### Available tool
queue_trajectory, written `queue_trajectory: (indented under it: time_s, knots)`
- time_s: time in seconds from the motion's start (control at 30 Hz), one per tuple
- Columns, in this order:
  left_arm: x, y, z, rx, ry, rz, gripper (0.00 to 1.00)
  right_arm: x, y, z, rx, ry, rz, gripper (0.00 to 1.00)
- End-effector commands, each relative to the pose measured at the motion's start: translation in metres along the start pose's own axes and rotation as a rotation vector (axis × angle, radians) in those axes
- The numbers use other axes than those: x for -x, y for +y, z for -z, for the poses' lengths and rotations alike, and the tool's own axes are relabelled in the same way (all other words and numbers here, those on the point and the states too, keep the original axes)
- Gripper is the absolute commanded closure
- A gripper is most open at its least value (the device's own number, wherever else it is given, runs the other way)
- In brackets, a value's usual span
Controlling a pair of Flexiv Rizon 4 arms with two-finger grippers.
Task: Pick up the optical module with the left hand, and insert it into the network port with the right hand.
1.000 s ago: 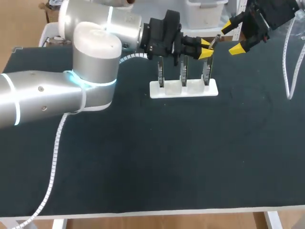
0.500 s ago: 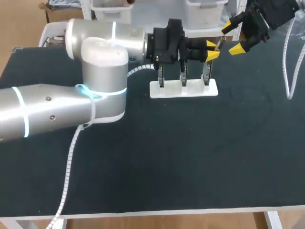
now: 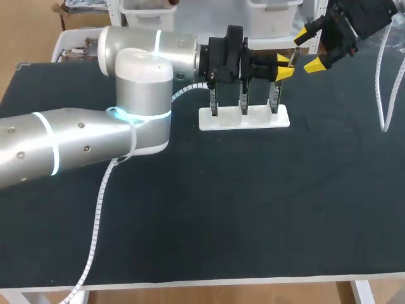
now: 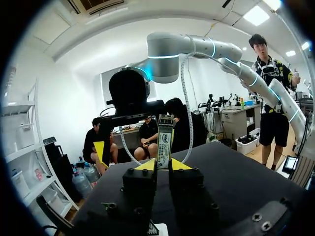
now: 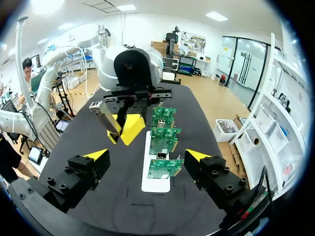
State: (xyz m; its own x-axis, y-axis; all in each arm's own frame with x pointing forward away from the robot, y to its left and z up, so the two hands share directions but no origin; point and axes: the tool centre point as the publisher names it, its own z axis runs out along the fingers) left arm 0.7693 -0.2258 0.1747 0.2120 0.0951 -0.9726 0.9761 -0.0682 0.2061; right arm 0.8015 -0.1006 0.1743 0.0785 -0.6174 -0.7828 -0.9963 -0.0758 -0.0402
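- You are working on a table (image 3: 253,209) covered by a dark, matte mat that reaches its front edge.
- Your left arm (image 3: 82,145) comes in from the left side and reaches past the middle. It has a lit ring at the joint and a white spiral-wrapped cable (image 3: 95,215) trailing down across the mat.
- Your right gripper (image 3: 309,49) hangs above the table's far right corner. Its jaws are spread wide with nothing between them. In its own wrist view the right gripper (image 5: 146,156) looks down the row of boards.
- A white base (image 3: 244,118) lies flat on the mat towards the far edge, and three circuit boards (image 3: 243,98) stand upright in it in a row. From the right wrist you see them as green boards (image 5: 162,132). I can pick out a metal port on the nearest one.
- Your left gripper (image 3: 283,66) is above the right end of the base, near the right gripper but not touching it.
- Its jaws are closed on the optical module (image 4: 164,142), with one yellow tip pressed against each side.
- The module sticks out beyond the tips, and in the head view its end (image 3: 292,57) points towards the right gripper.
- The module carries a pale label with small print and a logo, and it faces the left wrist camera.
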Motion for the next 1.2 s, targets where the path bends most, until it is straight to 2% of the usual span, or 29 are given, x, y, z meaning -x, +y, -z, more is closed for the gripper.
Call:
queue_trajectory:
  time_s: [0.03, 0.4, 0.97, 1.2]
  knots:
    - [0.0, 0.018, -0.006, -0.087, 0.009, 0.004, 1.0, 0.0, 0.001, 0.0, -0.002, 0.0, 0.001, 0.0]
    - [-0.001, 0.031, -0.01, -0.116, 0.021, 0.001, 1.0, 0.0, 0.001, 0.0, -0.002, 0.0, 0.001, 0.0]
    - [-0.006, 0.031, -0.011, -0.104, 0.01, -0.002, 1.0, 0.0, 0.001, 0.0, -0.002, 0.0, 0.001, 0.0]
    - [-0.002, 0.028, -0.011, -0.097, 0.026, 0.013, 1.0, 0.0, 0.001, 0.0, -0.002, 0.0, 0.001, 0.0]
